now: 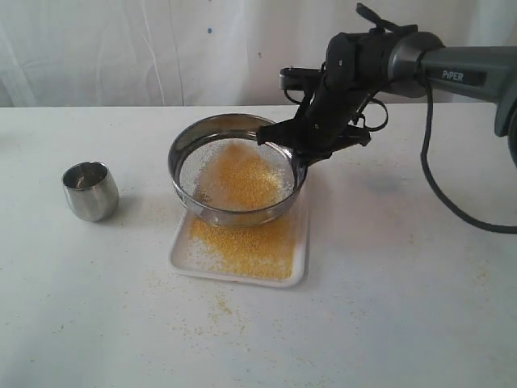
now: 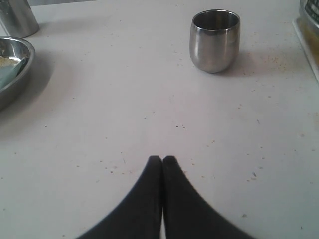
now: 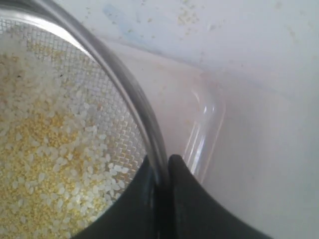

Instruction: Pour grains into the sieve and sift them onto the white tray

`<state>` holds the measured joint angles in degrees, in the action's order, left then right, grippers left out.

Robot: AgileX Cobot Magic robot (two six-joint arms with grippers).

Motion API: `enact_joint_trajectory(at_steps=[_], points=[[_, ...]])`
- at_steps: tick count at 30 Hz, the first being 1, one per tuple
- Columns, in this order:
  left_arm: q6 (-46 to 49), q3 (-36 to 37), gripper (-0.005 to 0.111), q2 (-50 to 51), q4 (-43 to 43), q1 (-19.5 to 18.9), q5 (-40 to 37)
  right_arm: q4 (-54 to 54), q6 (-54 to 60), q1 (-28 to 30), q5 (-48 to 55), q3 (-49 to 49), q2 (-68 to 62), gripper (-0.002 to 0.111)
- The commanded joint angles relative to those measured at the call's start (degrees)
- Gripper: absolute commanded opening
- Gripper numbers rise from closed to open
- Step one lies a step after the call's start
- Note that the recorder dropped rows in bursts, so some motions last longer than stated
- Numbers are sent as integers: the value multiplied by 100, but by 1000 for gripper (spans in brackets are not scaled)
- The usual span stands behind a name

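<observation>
The round steel sieve hangs tilted over the white tray, with yellow grains on its mesh. More grains lie spread on the tray beneath it. My right gripper is shut on the sieve's rim on its right side; in the right wrist view the rim runs between the black fingers, with pale and yellow grains on the mesh and the tray's corner beyond. My left gripper is shut and empty above the bare table, outside the exterior view.
A small empty steel cup stands left of the tray, also in the left wrist view as the cup. A steel bowl and another steel vessel sit to the left of it. Stray grains dot the white table in front of the tray.
</observation>
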<state>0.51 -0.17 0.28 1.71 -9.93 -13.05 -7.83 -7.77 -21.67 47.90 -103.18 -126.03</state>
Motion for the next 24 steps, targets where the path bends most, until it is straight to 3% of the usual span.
enact_joint_trajectory(at_steps=[1, 4, 9, 11, 13, 16, 19, 20, 22, 23, 24], points=[[-51, 17, 0, -28, -8, 36, -3, -231, 304, -3, 1045, -6, 228, 0], [-51, 17, 0, -28, -8, 36, -3, 13, 681, 23, -67, -6, 192, 0], [-51, 17, 0, -28, -8, 36, -3, -282, 143, 24, 1237, -18, 262, 0], [-51, 17, 0, -28, -8, 36, -3, -135, 477, 6, 833, -5, 207, 0], [-51, 17, 0, -28, -8, 36, -3, -2, 474, 20, -232, -5, 104, 0], [-51, 17, 0, -28, -8, 36, -3, -614, -26, -17, 1154, 41, 121, 0], [-51, 17, 0, -28, -8, 36, -3, -230, 700, -85, -605, 63, 15, 0], [-51, 17, 0, -28, -8, 36, -3, -321, 503, -72, -440, 52, 15, 0], [-51, 17, 0, -28, -8, 36, -3, -438, 44, -80, 1039, 68, 68, 0], [-51, 17, 0, -28, -8, 36, -3, -236, 159, -116, 901, 101, 44, 0], [-51, 17, 0, -28, -8, 36, -3, 140, 260, -116, 73, 115, 26, 0]])
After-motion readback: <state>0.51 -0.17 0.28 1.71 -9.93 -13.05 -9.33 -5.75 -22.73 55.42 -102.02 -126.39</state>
